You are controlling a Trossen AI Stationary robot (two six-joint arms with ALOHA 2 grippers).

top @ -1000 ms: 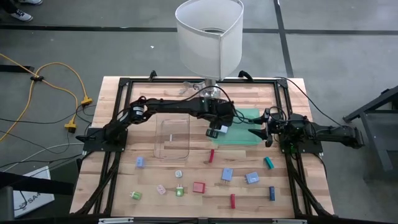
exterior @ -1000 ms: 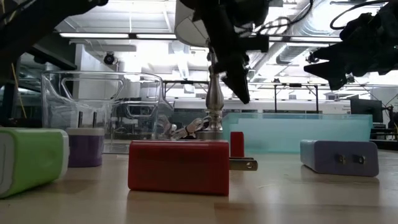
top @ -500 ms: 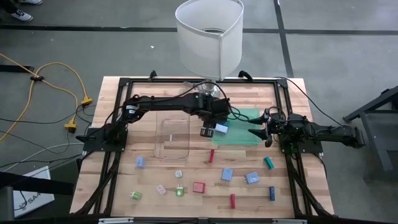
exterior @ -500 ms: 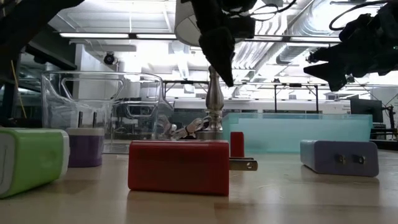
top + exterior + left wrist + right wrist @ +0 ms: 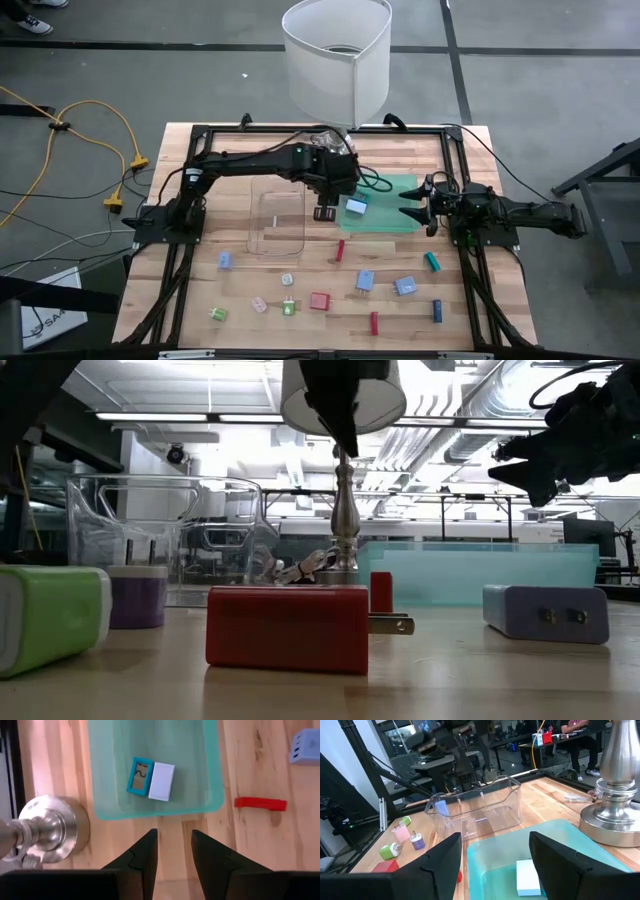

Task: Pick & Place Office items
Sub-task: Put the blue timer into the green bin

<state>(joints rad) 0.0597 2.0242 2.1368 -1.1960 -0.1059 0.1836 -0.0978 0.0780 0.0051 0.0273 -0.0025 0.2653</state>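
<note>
While your left gripper (image 5: 325, 212) hangs above the bare wood between the clear tray (image 5: 279, 221) and the green tray (image 5: 392, 215), its two fingers stand slightly apart with nothing between them, as the left wrist view shows (image 5: 172, 851). You have two items in the green tray: a white block and a teal-framed device with a small display, lying flat near the tray's left end, seen from the left wrist side by side. Your right gripper (image 5: 411, 207) waits over the right part of the green tray, its fingers spread wide and empty, and in the right wrist view (image 5: 495, 851) you look past them at the block (image 5: 527, 876) and the clear tray (image 5: 480, 810). The lamp base (image 5: 50, 825) stands on the table just beside the green tray's far corner. You still have most of the office items loose on the near half of the table: a red stick (image 5: 340, 250) just in front of the green tray, a blue block (image 5: 225, 261), a pink piece (image 5: 259, 304), two green plugs (image 5: 218, 314) (image 5: 289, 307), a red charger (image 5: 319, 301), two blue blocks (image 5: 366, 281) (image 5: 405, 286), a teal stick (image 5: 433, 262), a blue stick (image 5: 438, 310) and another red stick (image 5: 375, 322). In the low view the red charger (image 5: 288, 628) lies with its prongs pointing right.
</note>
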